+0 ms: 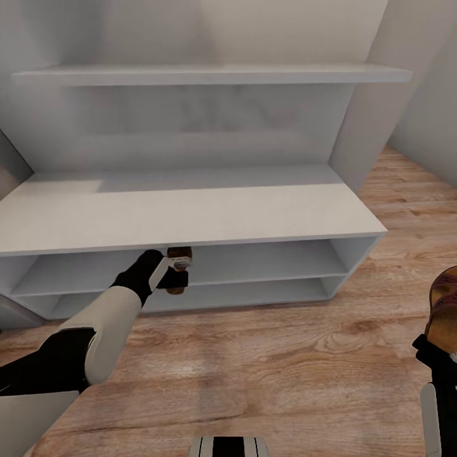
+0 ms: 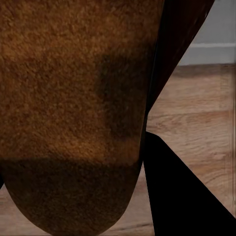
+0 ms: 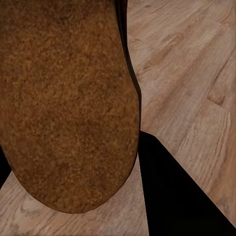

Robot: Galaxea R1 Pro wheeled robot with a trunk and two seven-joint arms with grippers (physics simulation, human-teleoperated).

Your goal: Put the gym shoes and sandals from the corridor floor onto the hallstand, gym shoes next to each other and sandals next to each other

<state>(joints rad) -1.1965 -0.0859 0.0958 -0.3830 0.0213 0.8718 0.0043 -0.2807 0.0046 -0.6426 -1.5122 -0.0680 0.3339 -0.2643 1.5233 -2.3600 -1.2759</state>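
Left end effector grips a reddish-brown sandal at the hallstand upper tier's front edge. Right end effector, at four o'clock, clamps the other sandal, its tan footbed grainy. Both tiers look bare.

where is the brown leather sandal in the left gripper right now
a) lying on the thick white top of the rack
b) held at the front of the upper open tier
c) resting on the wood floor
b: the brown leather sandal hangs in the left gripper just under the white rack's thick top, above the wood-plank floor.
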